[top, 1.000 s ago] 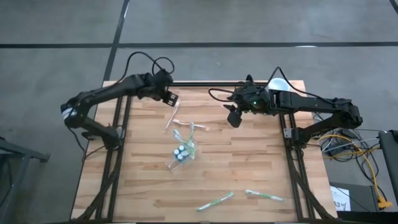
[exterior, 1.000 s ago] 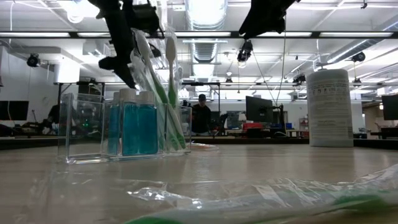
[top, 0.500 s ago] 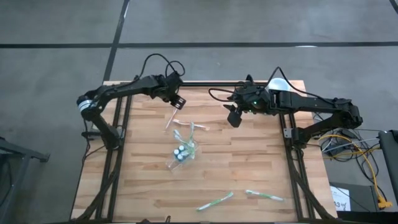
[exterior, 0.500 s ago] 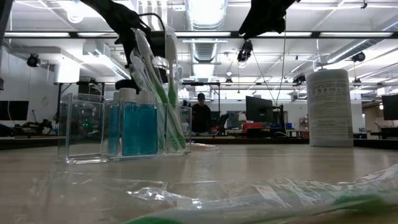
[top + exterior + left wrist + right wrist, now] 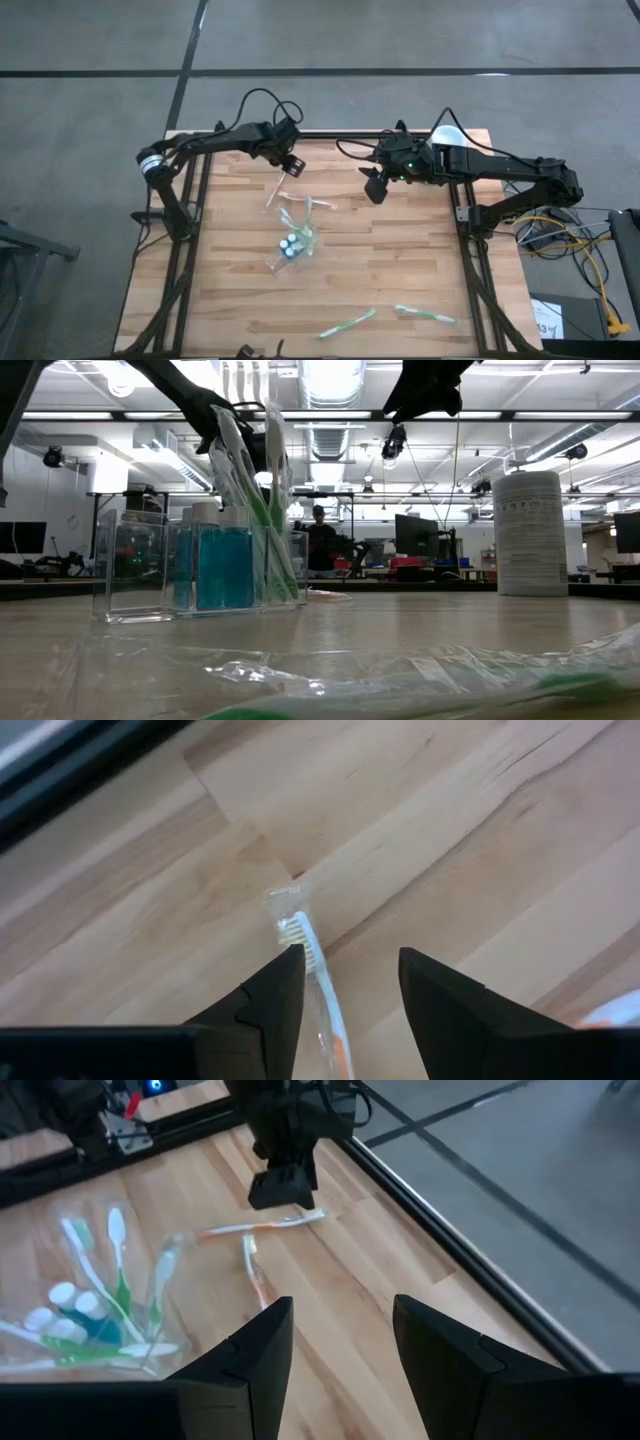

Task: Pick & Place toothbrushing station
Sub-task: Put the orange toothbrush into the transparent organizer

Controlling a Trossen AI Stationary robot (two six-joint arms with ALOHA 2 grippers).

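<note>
Nearest the front edge of the wooden tabletop [image 5: 400, 260], two wrapped toothbrushes lie flat: one with a green handle [image 5: 346, 323] and, just to its right, a second one [image 5: 425, 315]; in the low view their clear wrapping fills the foreground as a blur.

Around the middle of the tabletop stands the clear toothbrush holder [image 5: 293, 246], with blue-filled bottles [image 5: 222, 565] in it and green-and-white toothbrushes [image 5: 262, 490] leaning out of its top.

Beyond the holder, toward the back, two orange-handled wrapped toothbrushes lie on the wood, one [image 5: 305, 199] crosswise and one [image 5: 272, 190] running lengthwise, near each other.

The left gripper [image 5: 288, 163] hangs just above the far end of the lengthwise brush; its jaws stand apart and empty, with the brush's bristled head [image 5: 300, 935] on the wood between them in the left wrist view.

The right gripper [image 5: 374, 188] hovers over bare wood at the back right, well apart from the brushes, jaws parted and holding nothing.

A white canister [image 5: 531, 532] stands at the far right corner.
</note>
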